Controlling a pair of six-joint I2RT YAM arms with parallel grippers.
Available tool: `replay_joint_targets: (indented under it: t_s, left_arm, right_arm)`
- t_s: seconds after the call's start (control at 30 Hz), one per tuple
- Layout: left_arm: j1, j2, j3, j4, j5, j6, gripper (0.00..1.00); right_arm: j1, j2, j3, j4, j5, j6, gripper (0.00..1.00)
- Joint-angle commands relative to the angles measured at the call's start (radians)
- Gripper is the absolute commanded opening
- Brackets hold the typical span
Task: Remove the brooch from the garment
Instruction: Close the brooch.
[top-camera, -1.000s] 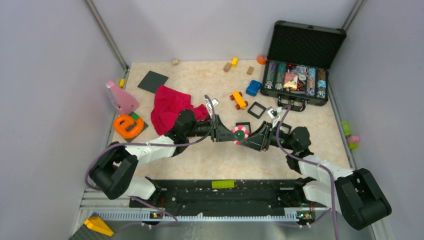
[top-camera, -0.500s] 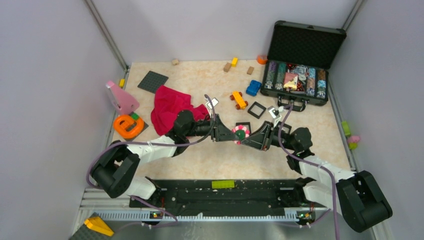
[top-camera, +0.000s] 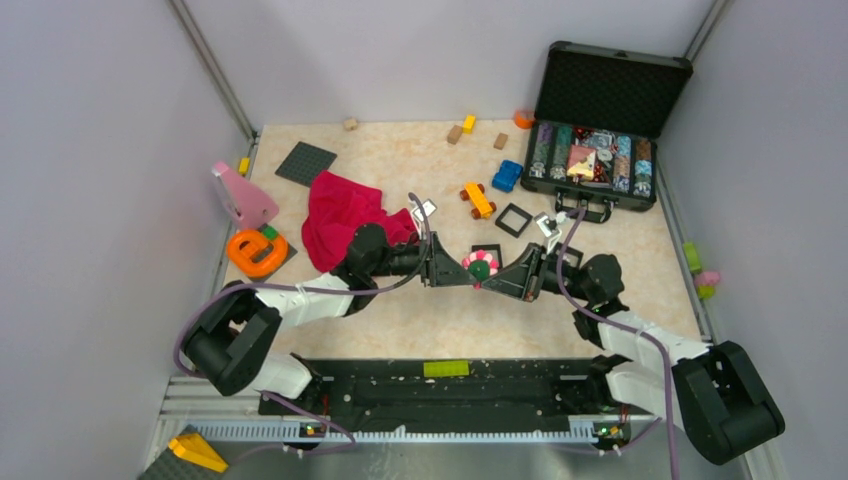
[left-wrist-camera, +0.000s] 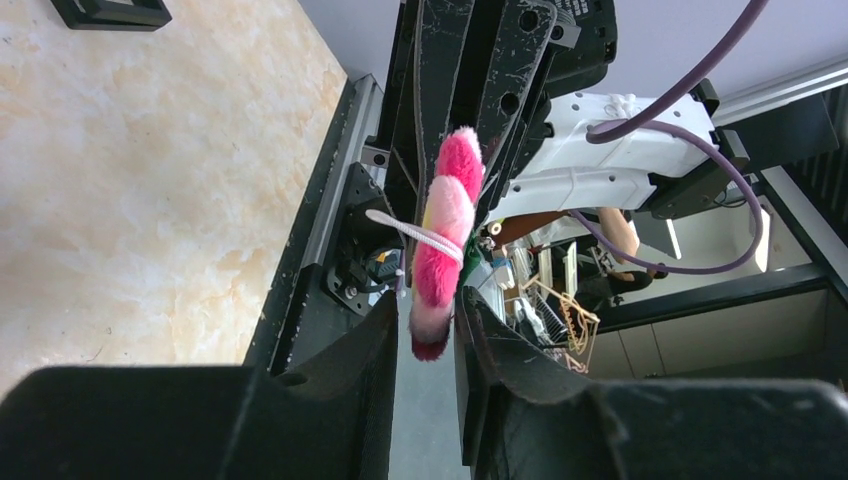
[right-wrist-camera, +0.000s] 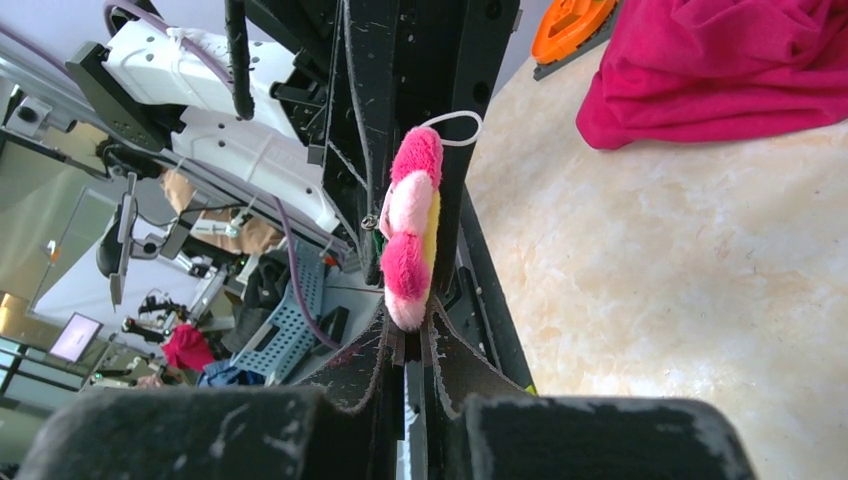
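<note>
The brooch (top-camera: 480, 265) is a round pink-and-white plush flower with a dark centre, held edge-on above the table between my two grippers. The right gripper (top-camera: 497, 275) is shut on its rim, as the right wrist view (right-wrist-camera: 408, 320) shows, with the brooch (right-wrist-camera: 410, 230) sticking out of the fingertips. The left gripper (top-camera: 462, 270) faces it from the left. In the left wrist view its jaws (left-wrist-camera: 428, 310) stand apart around the brooch (left-wrist-camera: 445, 250), with a gap on one side. The red garment (top-camera: 340, 215) lies crumpled on the table behind the left arm, apart from the brooch.
An orange ring toy (top-camera: 256, 252) and a pink cone (top-camera: 243, 197) sit at the left edge. An open black case (top-camera: 598, 130) stands at the back right. An orange toy car (top-camera: 478, 200), a blue car (top-camera: 507, 176), black square frames (top-camera: 514, 219) and a grey baseplate (top-camera: 305, 162) lie behind the grippers.
Both grippers and the brooch between them have stayed where they were. Nothing else has moved either.
</note>
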Motion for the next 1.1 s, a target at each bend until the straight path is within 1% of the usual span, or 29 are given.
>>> replay_joint_targets:
  t_s: [0.0, 0.1, 0.17, 0.27, 0.33, 0.57, 0.8, 0.87, 0.93, 1.0, 1.07]
  left_arm:
    - [0.016, -0.003, -0.014, 0.047, 0.013, -0.004, 0.3]
    - [0.021, -0.006, -0.019, 0.047, 0.014, -0.003, 0.3]
    - [0.025, -0.01, -0.019, 0.047, 0.015, -0.001, 0.34]
    - [0.029, -0.019, -0.021, 0.047, 0.013, 0.002, 0.42]
    - [0.03, -0.025, -0.02, 0.049, 0.013, 0.003, 0.43]
    - [0.031, -0.02, -0.021, 0.047, 0.015, 0.006, 0.38]
    - [0.031, -0.033, -0.014, 0.001, 0.005, 0.044, 0.44]
    - [0.031, -0.035, -0.008, -0.018, 0.003, 0.054, 0.42]
    - [0.031, -0.033, -0.002, -0.037, 0.0, 0.063, 0.37]
    - [0.031, -0.029, 0.002, -0.046, -0.003, 0.068, 0.36]
    - [0.03, -0.028, 0.002, -0.046, -0.004, 0.069, 0.38]
  right_arm:
    - [-0.005, -0.001, 0.05, 0.042, -0.007, 0.011, 0.0]
    - [-0.006, 0.01, 0.05, 0.048, -0.017, 0.019, 0.0]
    - [-0.006, 0.016, 0.048, 0.054, -0.02, 0.026, 0.0]
    - [-0.006, 0.024, 0.046, 0.056, -0.024, 0.031, 0.0]
    - [-0.006, 0.03, 0.046, 0.056, -0.025, 0.038, 0.0]
    - [-0.006, 0.062, 0.043, 0.077, -0.037, 0.066, 0.0]
    - [-0.005, 0.081, 0.04, 0.073, -0.047, 0.069, 0.0]
    - [-0.006, 0.084, 0.04, 0.073, -0.048, 0.072, 0.0]
    - [-0.005, 0.087, 0.039, 0.08, -0.05, 0.075, 0.0]
    - [-0.005, 0.091, 0.039, 0.078, -0.053, 0.076, 0.0]
    - [-0.005, 0.097, 0.037, 0.079, -0.056, 0.075, 0.0]
